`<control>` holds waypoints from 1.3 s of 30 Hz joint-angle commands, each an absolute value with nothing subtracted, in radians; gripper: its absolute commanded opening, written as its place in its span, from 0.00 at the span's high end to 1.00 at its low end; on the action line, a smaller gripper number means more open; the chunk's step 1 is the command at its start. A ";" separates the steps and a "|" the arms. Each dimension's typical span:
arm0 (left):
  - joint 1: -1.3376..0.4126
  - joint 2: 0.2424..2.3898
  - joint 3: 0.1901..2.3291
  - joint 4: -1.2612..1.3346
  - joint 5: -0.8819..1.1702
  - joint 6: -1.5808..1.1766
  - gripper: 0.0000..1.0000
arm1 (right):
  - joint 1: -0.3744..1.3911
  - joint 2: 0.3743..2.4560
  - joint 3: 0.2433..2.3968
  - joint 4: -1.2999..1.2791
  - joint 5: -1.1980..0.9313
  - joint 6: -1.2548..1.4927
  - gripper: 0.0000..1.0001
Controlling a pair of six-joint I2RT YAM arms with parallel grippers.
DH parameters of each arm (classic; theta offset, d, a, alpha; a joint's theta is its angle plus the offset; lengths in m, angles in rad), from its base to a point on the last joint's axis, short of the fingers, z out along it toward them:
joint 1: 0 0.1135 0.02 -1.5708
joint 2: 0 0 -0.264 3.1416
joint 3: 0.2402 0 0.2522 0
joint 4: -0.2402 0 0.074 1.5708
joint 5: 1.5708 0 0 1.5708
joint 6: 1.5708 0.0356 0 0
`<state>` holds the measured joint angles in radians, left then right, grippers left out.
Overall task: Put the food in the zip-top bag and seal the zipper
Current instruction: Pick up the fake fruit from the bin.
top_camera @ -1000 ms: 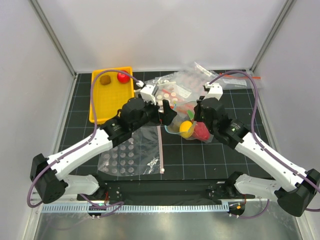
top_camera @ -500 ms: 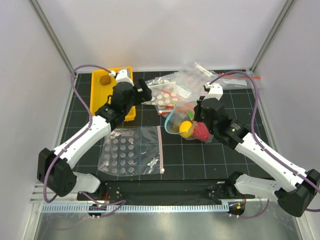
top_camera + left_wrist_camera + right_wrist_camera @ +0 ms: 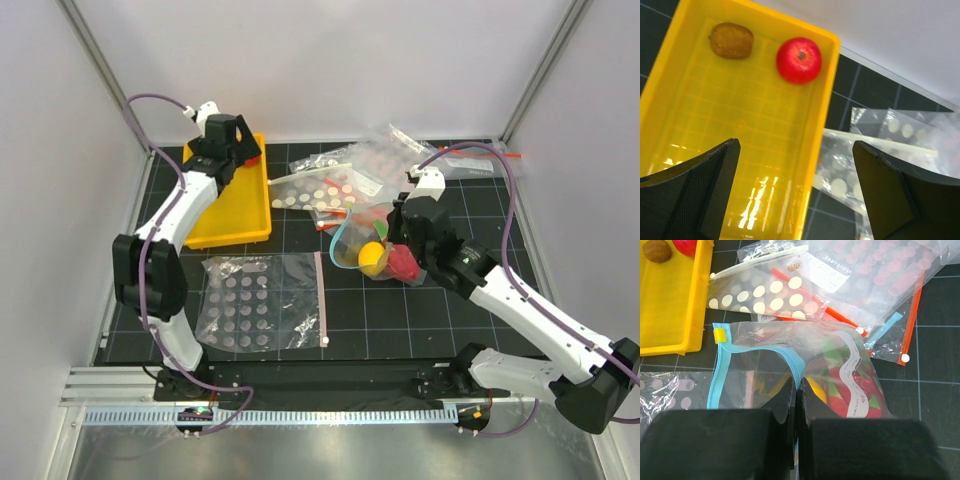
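Observation:
The clear zip-top bag (image 3: pixel 372 240) (image 3: pixel 840 352) lies mid-table with its mouth gaping to the left. Inside it are the yellow lemon (image 3: pixel 372 257) (image 3: pixel 816 389) and the pink-red fruit with green leaves (image 3: pixel 404 264) (image 3: pixel 867 390). My right gripper (image 3: pixel 394 236) (image 3: pixel 797 383) is shut on the light-blue zipper (image 3: pixel 334 241) (image 3: pixel 760 346) at the mouth's edge. My left gripper (image 3: pixel 228 150) (image 3: pixel 795 150) hangs open and empty above the yellow tray (image 3: pixel 225 210) (image 3: pixel 740 150). The red ball (image 3: pixel 799 60) and the brown kiwi (image 3: pixel 730 40) lie at the tray's far end, ahead of its fingers.
A white-dotted bag with a pale pink strip (image 3: pixel 262 300) lies flat at the front left. Another dotted bag (image 3: pixel 315 190) (image 3: pixel 765 292) and a pile of bags with red-orange strips (image 3: pixel 410 160) (image 3: pixel 880 285) lie behind the clear bag.
My left arm has swung away from the bag's mouth, back and to the left, and now hangs over the yellow tray. The right gripper has kept its hold without moving.

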<state>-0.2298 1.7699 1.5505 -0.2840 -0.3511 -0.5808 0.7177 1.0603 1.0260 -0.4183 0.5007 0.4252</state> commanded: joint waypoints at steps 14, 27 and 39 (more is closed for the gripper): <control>-0.057 2.209 1.980 -0.354 -0.397 -0.359 0.00 | 0.721 1.071 1.031 -0.336 0.465 0.457 0.99; -0.008 2.483 2.233 -0.377 -0.301 -0.207 0.00 | 0.721 1.080 1.034 -0.334 0.434 0.466 0.99; -0.005 2.628 2.353 -0.356 -0.354 -0.091 0.00 | 0.721 1.074 1.031 -0.333 0.405 0.476 0.99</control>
